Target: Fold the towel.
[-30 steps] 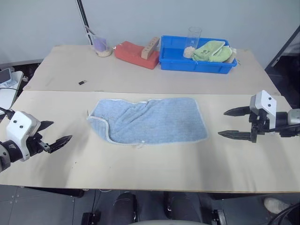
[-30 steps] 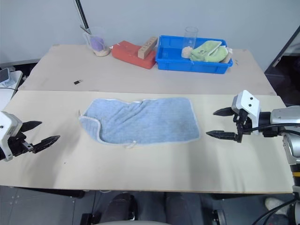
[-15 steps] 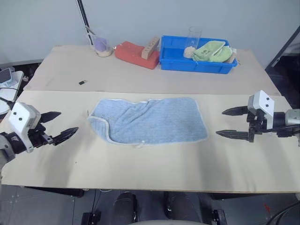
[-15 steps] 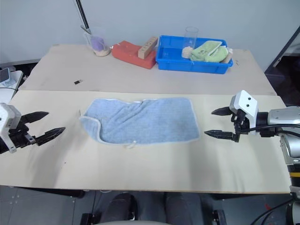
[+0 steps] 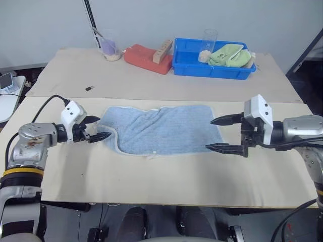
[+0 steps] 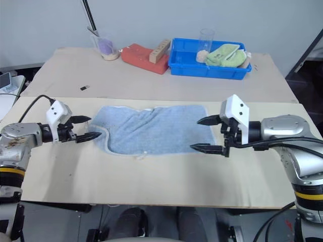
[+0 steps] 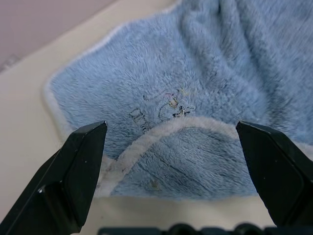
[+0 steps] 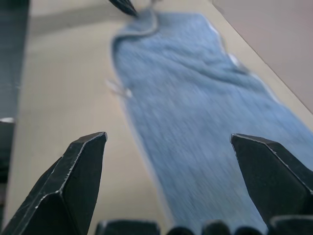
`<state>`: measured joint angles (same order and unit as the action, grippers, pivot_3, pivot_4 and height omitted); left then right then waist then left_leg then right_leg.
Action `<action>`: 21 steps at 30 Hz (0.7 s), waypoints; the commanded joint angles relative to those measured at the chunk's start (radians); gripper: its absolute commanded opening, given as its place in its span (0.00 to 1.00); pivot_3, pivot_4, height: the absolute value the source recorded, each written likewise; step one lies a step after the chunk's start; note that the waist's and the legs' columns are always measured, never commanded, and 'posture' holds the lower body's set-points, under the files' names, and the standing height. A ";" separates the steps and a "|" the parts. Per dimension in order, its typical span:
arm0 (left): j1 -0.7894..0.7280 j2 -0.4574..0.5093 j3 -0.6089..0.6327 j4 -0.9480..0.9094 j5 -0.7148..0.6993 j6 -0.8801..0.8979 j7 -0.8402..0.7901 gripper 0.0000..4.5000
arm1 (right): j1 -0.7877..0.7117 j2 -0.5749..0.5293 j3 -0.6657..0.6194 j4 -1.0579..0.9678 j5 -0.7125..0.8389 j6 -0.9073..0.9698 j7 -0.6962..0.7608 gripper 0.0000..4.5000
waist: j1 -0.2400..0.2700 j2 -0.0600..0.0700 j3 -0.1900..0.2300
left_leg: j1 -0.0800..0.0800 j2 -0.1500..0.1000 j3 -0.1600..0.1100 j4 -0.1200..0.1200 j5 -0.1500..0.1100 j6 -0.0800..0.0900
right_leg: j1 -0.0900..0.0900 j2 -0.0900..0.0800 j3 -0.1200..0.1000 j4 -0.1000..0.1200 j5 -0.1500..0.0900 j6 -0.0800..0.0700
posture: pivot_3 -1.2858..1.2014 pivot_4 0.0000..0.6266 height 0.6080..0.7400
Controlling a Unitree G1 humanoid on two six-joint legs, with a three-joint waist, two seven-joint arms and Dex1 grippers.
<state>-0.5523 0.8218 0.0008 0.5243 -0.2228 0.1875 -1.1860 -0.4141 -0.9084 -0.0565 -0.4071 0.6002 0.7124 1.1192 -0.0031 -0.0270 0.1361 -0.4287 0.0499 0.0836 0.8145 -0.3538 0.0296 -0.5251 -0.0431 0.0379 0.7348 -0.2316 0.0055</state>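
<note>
The light blue towel lies spread on the near table, its left corner folded over so the whitish hem curves across it; a small tag pokes out at its front edge. My left gripper is open, its tips right at the towel's folded left end, and nothing is between them. At the towel's right edge my right gripper stands open and raised over the table, pointing along the towel, with nothing held.
At the back stand a blue bin with a light green cloth and a clear glass, a red block with a wooden piece, and a beaker. A small black item lies back left.
Both arms have swung inward: the left gripper from the table's left front part to the towel's left end, the right gripper from the far right to the towel's right edge. Both stay open.
</note>
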 commanded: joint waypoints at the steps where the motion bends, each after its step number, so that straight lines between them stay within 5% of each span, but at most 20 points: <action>1: -0.084 -0.004 -0.036 0.118 0.062 -0.069 -0.031 1.00 | -0.061 0.025 -0.022 -0.046 0.094 0.072 -0.033 1.00 | -0.001 0.000 0.000 | 0.000 0.000 0.000 0.000 0.000 0.000 | 0.000 0.000 0.000 0.000 0.000 0.000 | 0.52 0.24 0.40; 13: -0.199 -0.023 -0.096 0.313 0.140 -0.193 -0.175 1.00 | -0.173 0.071 0.022 -0.023 0.181 0.139 -0.040 1.00 | -0.008 0.000 0.000 | -0.002 0.000 -0.002 0.000 0.000 0.000 | 0.000 0.000 -0.002 0.000 0.000 0.000 | 0.52 0.24 0.40; 16: -0.195 -0.020 -0.088 0.305 0.140 -0.202 -0.193 0.82 | -0.170 0.069 0.024 -0.019 0.177 0.132 -0.039 1.00 | -0.009 0.000 0.000 | -0.002 0.000 -0.002 0.000 0.000 0.000 | 0.000 0.000 -0.002 0.000 0.000 0.000 | 0.52 0.24 0.40; 21: -0.185 -0.017 -0.077 0.286 0.137 -0.220 -0.206 0.32 | -0.165 0.073 0.033 -0.014 0.161 0.114 -0.037 1.00 | -0.009 0.000 0.000 | -0.002 0.000 -0.002 0.000 0.000 0.000 | 0.000 0.000 -0.002 0.000 0.000 0.000 | 0.52 0.24 0.40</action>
<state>-0.7331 0.7856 -0.0957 0.8379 -0.0816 -0.0180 -1.3863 -0.5708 -0.8304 -0.0114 -0.4101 0.7653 0.8527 1.0791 -0.0121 -0.0272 0.1360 -0.4303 0.0500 0.0814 0.8149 -0.3537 0.0299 -0.5252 -0.0435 0.0361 0.7345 -0.2314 0.0052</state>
